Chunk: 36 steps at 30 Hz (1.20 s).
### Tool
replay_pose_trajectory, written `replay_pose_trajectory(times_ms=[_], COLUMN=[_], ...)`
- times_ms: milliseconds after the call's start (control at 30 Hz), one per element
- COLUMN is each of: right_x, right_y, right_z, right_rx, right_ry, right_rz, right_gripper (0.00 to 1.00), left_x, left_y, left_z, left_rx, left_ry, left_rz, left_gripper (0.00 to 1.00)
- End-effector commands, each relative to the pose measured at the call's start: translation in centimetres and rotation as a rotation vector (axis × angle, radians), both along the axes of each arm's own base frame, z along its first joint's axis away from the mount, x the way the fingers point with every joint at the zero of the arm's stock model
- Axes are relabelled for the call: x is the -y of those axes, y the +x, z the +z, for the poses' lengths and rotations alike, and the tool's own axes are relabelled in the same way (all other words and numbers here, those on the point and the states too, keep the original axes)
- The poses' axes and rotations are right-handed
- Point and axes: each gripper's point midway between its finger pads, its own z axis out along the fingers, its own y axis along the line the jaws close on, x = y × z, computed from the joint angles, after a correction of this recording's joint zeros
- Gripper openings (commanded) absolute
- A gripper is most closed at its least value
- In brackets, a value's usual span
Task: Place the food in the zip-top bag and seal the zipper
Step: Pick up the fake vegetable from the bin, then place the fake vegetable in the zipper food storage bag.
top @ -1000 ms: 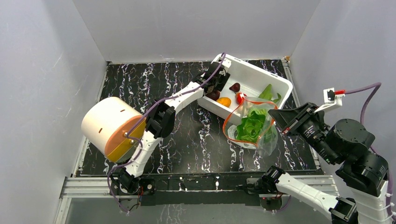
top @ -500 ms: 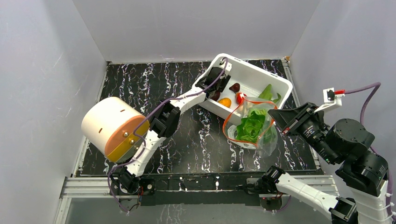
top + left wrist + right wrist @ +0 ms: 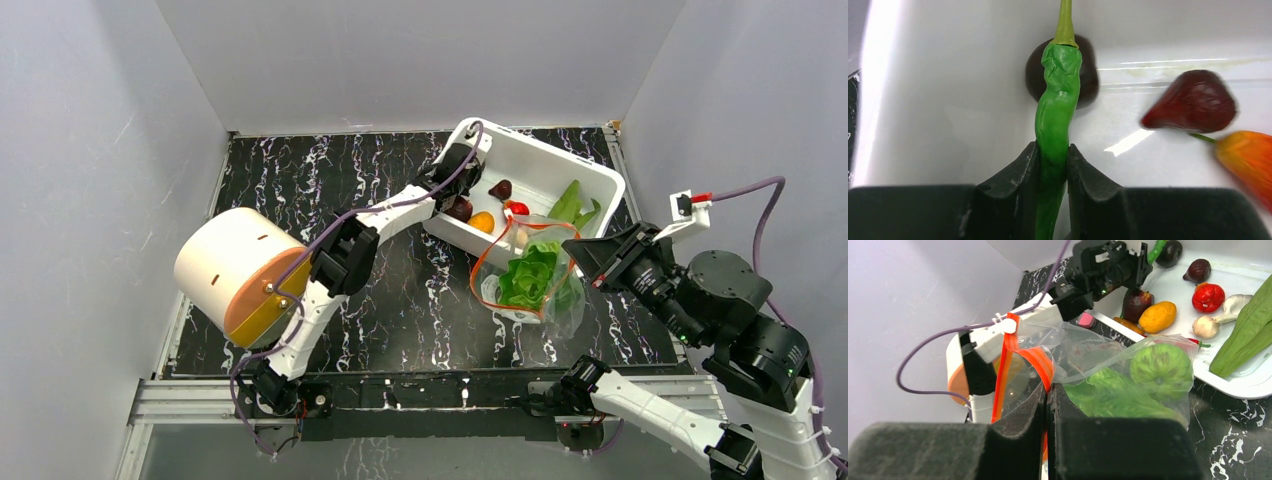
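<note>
My left gripper (image 3: 460, 172) is inside the left corner of the white tub (image 3: 545, 140). It is shut (image 3: 1052, 148) on a long green pod (image 3: 1059, 95). Beside it lie a dark purple round (image 3: 1090, 75), a dark red piece (image 3: 1193, 102) and an orange piece (image 3: 1248, 155). My right gripper (image 3: 577, 246) is shut (image 3: 1048, 387) on the orange-red zipper (image 3: 1000, 370) and holds the clear zip-top bag (image 3: 555, 310) open beside the tub. The bag holds the cabbage (image 3: 525, 275) and a green ball (image 3: 1160, 367). A tomato (image 3: 1208, 296), mushrooms (image 3: 1205, 326) and green pods (image 3: 1248, 335) lie in the tub.
A large cream and orange cylinder (image 3: 240, 270) stands at the left over the black marbled table (image 3: 300, 180). Grey walls close in the left, back and right. The left arm (image 3: 385, 210) stretches across the table's middle to the tub.
My right gripper has drawn the bag a little to the left, away from the tub. My left gripper has shifted slightly within the tub's left corner.
</note>
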Motion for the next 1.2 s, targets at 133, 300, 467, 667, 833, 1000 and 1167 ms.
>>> replay_pose_trajectory(times_ms=[133,300,467,667,833,1000,1167], right_x=[-0.7,-1.3,-2.3,-4.6,-6.6,-8.0,-9.3], right_y=[0.6,0.8,1.0,1.1,1.2,1.4,1.6], right_z=[0.8,-0.5,-1.5,-3.3,-4.4,-5.3,-5.8], right_rx=[0.045,0.021,-0.003,-0.049,-0.095,-0.154,-0.201], right_ry=[0.062,0.055,0.061,0.088,0.142,0.195,0.264], right_rz=[0.002,0.016,0.040,0.115,0.170,0.193,0.215], right_gripper=[0.00,0.00,0.00,0.00,0.00,0.00,0.00], left_x=[1.3,0.9,0.5,-0.6,-2.8,-5.1,-7.4], left_y=[-3.6,-5.5,-7.6,-10.7,-14.5,-18.7,-22.6], left_z=[14.6,17.9,21.7,27.2,33.1,36.9,39.4], left_rx=[0.081,0.077,0.089,0.134,0.209,0.236,0.267], left_ry=[-0.248,-0.317,-0.419,-0.559,-0.687,-0.785,-0.868], left_rz=[-0.065,-0.096,-0.135,-0.183,-0.233,-0.294,-0.351], left_gripper=[0.00,0.00,0.00,0.00,0.00,0.00,0.00])
